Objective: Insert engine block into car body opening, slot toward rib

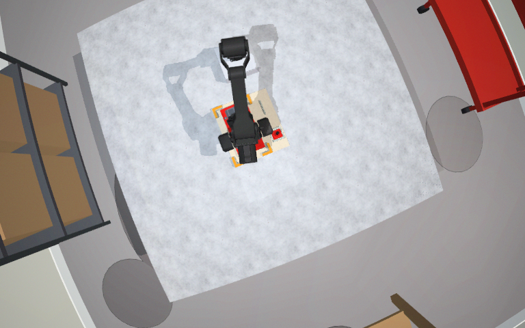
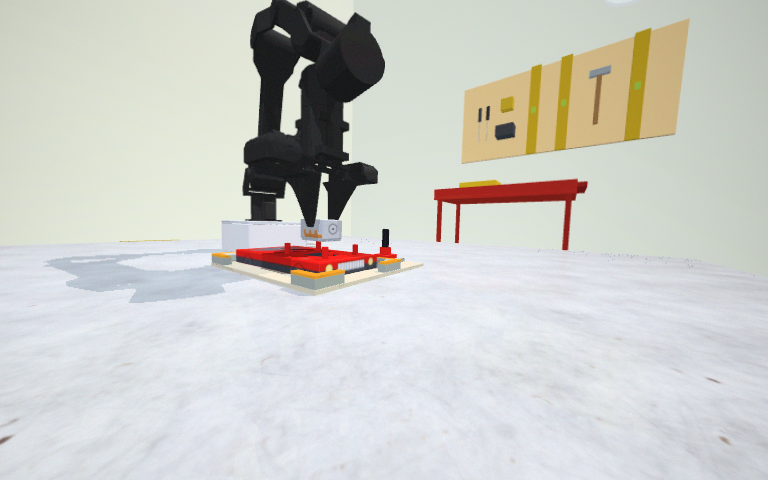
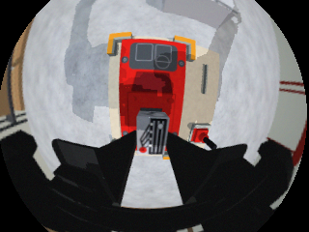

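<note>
My gripper (image 2: 322, 222) (image 3: 151, 134) is shut on the grey engine block (image 2: 321, 232) (image 3: 145, 127). It holds the block level, a little above the red car body (image 1: 260, 145) (image 2: 269, 255) (image 3: 127, 87), over its front half. In the wrist view the block's top shows dark slots and a red dot. The exterior view shows an orange mark and a round mark on its sides. Several short red posts (image 2: 287, 247) stand up from the body just below the block. The opening is mostly hidden under the block and fingers, and the rib cannot be made out.
The body lies on a cream board (image 1: 270, 106) (image 2: 412, 266) (image 3: 211, 79) between orange-topped corner brackets (image 1: 236, 162) (image 2: 317, 277) (image 3: 189, 46). A red piece with an upright black peg (image 1: 277, 133) (image 2: 385, 238) stands beside the body. A dark slot (image 3: 204, 78) shows in the board.
</note>
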Action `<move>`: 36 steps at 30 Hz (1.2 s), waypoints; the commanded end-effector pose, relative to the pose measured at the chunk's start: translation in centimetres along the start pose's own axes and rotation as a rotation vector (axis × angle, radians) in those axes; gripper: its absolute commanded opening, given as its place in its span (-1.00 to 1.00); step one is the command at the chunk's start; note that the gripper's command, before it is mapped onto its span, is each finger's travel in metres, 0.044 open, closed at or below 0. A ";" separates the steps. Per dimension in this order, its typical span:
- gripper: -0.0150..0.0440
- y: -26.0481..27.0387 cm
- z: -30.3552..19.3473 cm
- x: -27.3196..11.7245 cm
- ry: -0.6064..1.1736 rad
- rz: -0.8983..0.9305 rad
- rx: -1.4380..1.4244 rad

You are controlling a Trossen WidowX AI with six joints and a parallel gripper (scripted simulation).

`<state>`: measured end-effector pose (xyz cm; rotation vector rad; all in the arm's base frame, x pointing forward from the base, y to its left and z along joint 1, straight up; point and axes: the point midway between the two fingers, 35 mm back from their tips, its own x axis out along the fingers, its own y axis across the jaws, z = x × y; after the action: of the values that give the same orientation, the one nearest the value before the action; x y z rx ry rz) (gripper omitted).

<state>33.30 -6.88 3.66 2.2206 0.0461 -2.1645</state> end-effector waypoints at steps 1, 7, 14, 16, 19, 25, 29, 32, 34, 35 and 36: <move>0.05 -0.1 -0.1 0.0 0.003 -0.004 0.031; 0.05 -0.1 -0.1 0.0 0.003 -0.004 0.035; 0.05 -0.1 -0.1 0.0 0.003 -0.004 0.007; 0.05 -0.1 -0.1 0.0 0.004 -0.004 -0.034; 0.05 -0.1 -0.1 0.0 0.004 -0.004 -0.110; 0.05 -0.1 -0.2 0.0 0.004 -0.004 -0.146; 0.05 -0.1 -0.2 0.0 0.004 -0.004 -0.116; 0.05 -0.1 -0.2 0.0 0.004 -0.004 -0.052; 0.05 -0.1 -0.2 0.0 0.004 -0.004 -0.001; 0.05 -0.1 -0.2 0.0 0.004 -0.004 0.015; 0.05 -0.1 -0.2 0.0 0.004 -0.004 0.020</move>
<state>33.39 -6.80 3.67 2.2077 0.0749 -2.1499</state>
